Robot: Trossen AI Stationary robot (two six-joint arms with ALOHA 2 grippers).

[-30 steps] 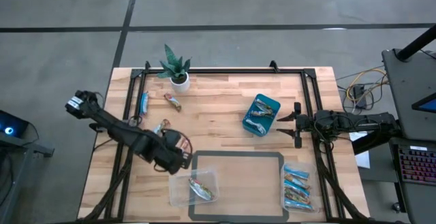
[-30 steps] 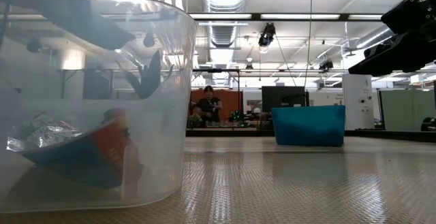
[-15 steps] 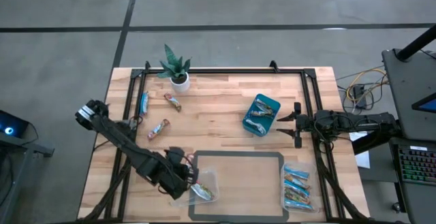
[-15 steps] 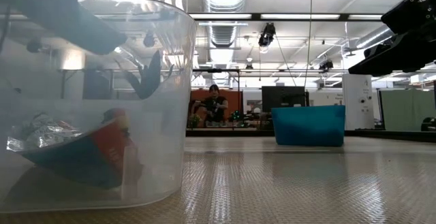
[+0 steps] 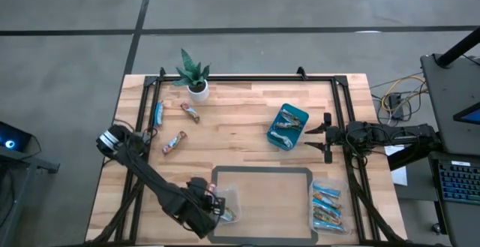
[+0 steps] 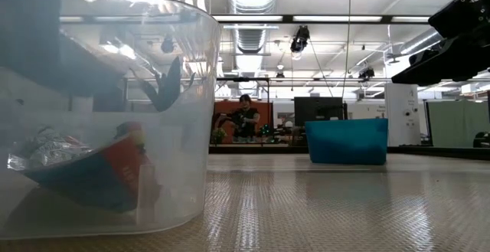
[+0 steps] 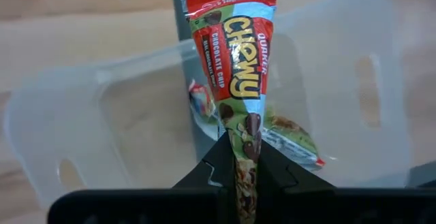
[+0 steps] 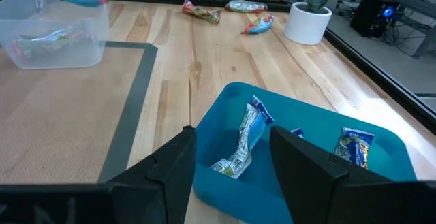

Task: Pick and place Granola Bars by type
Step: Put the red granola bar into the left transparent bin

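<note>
Pinching a Chewy bar (image 7: 238, 54) in left gripper (image 7: 242, 157), poised over the clear tub (image 5: 196, 210) at lower centre of high view. Next: release into tub. Right gripper (image 8: 231, 157) spread, idle by teal bin (image 5: 298, 114).

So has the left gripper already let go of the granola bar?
No, the left gripper is shut on the granola bar above the clear tub.

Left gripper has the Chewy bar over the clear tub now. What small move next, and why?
Probably open the fingers and drop it. The left gripper is shut on the chocolate chip Chewy bar, which hangs above the clear plastic tub, and a matching bar already lies inside. The right gripper waits, open, at the teal bin.
</note>
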